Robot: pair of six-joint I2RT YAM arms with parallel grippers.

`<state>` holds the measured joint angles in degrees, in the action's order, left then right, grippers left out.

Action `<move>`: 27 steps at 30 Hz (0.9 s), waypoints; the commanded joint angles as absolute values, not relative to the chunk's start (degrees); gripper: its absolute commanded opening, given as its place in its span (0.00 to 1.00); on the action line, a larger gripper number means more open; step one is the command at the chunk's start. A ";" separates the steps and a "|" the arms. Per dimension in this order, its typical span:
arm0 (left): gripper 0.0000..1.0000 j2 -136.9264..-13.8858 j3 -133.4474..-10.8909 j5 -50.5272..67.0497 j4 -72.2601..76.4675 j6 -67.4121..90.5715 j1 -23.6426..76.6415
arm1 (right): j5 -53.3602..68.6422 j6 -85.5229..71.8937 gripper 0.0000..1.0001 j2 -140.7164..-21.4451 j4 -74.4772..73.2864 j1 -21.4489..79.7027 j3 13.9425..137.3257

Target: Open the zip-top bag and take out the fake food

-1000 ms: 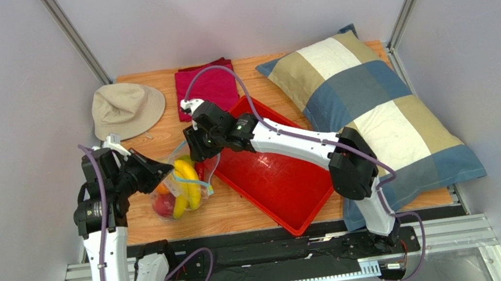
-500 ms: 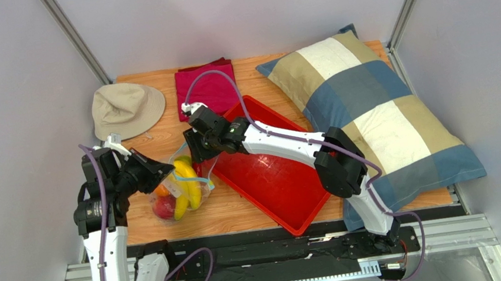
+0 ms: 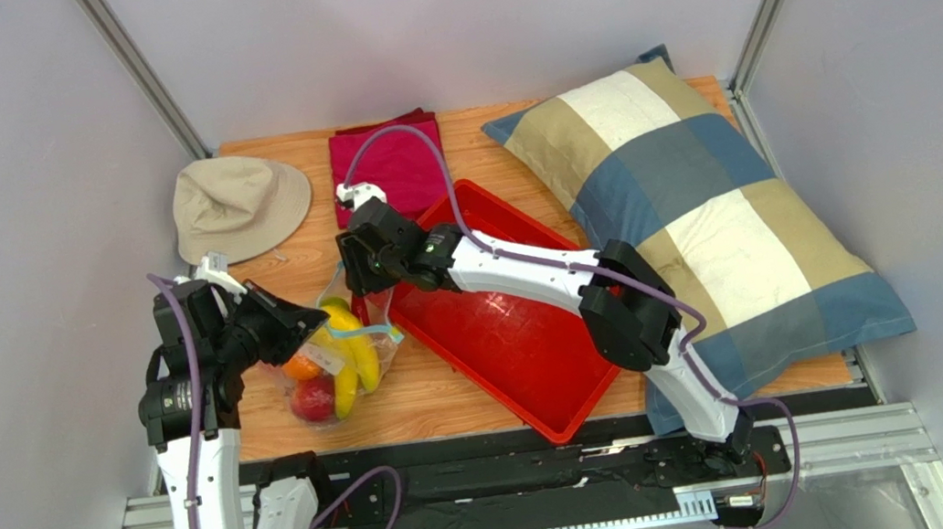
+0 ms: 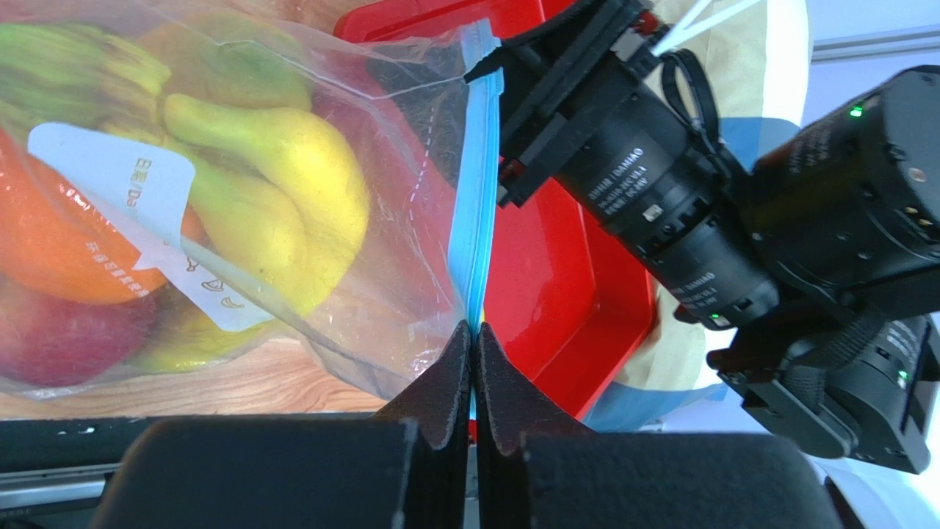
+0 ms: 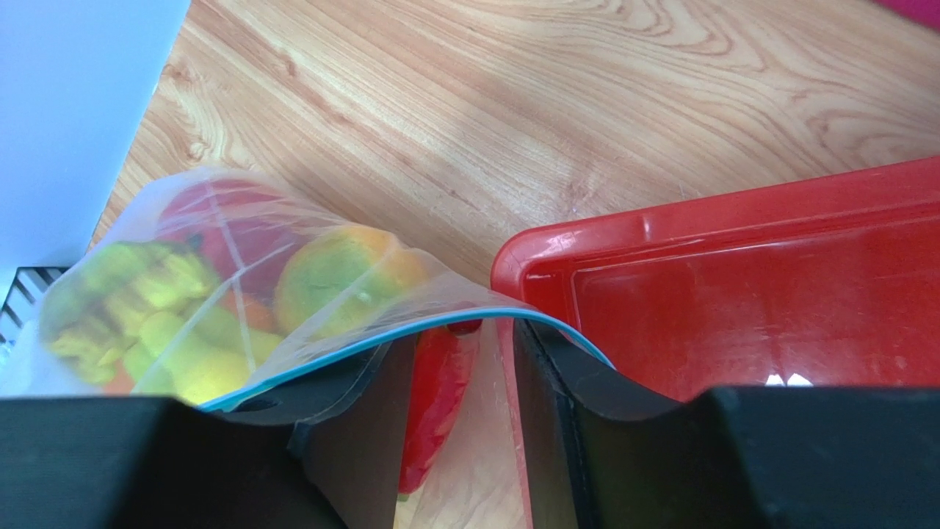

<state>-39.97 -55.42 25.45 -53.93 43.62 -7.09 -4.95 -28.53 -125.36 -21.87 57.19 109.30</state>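
The clear zip-top bag (image 3: pixel 336 364) lies on the wooden table left of the red tray. It holds the fake food: a yellow banana bunch (image 3: pixel 355 350), an orange (image 3: pixel 300 368) and a red apple (image 3: pixel 312 401). My left gripper (image 3: pixel 310 326) is shut on the near end of the blue zip strip (image 4: pixel 477 209), and the left wrist view shows its jaws (image 4: pixel 474 331) pinching the strip. My right gripper (image 3: pixel 359 278) is at the strip's far end. In the right wrist view its jaws (image 5: pixel 455 344) stand narrowly apart, with the strip across the fingertips and a red chilli (image 5: pixel 436 397) behind the film. A mango (image 5: pixel 331 276) also shows there.
The red tray (image 3: pixel 514 328) lies just right of the bag, its corner beside my right fingers. A beige hat (image 3: pixel 236 204) and a maroon cloth (image 3: pixel 390 158) are at the back. A checked pillow (image 3: pixel 704 204) fills the right side.
My right gripper has moved a little back and left along the bag's mouth. The bag and fruit have shifted slightly toward the near edge. My left gripper has kept its grip and place.
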 commanded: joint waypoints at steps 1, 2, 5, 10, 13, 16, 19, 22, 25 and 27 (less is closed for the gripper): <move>0.00 -38.85 -55.02 27.42 -53.79 44.39 -6.77 | -7.29 -29.97 0.41 -126.74 -17.50 57.66 111.45; 0.00 -38.76 -55.02 27.33 -53.88 44.38 -6.77 | -7.38 -29.88 0.38 -127.09 -16.71 57.83 111.62; 0.00 -38.41 -54.84 27.16 -54.14 44.30 -6.77 | -7.91 -28.92 0.32 -127.88 -16.35 57.92 112.94; 0.00 -37.44 -55.02 26.72 -54.93 44.47 -6.68 | -8.35 -26.55 0.25 -127.62 -15.29 57.92 112.94; 0.00 -37.18 -55.19 25.85 -55.28 44.73 -6.85 | -7.38 -24.70 0.13 -126.74 -15.03 57.92 112.59; 0.00 -36.83 -55.55 24.09 -55.63 45.00 -6.77 | -6.33 -23.21 0.00 -124.12 -14.94 57.92 111.80; 0.00 -36.74 -55.90 20.24 -57.30 46.05 -6.85 | -4.49 -23.55 0.00 -119.73 -16.26 57.92 110.66; 0.00 -36.91 -55.64 17.24 -58.01 46.93 -6.85 | -2.47 -23.73 0.00 -115.77 -18.37 58.18 108.47; 0.00 -37.18 -55.20 15.21 -57.48 47.81 -6.77 | -1.58 -22.59 0.00 -109.61 -17.23 58.88 104.07; 0.00 -37.70 -55.02 14.85 -56.87 47.46 -6.77 | -2.37 -21.71 0.00 -106.18 -17.49 58.97 103.10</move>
<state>-37.36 -54.76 18.28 -57.12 46.30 -7.09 -2.94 -24.03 -116.55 -19.90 58.06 104.36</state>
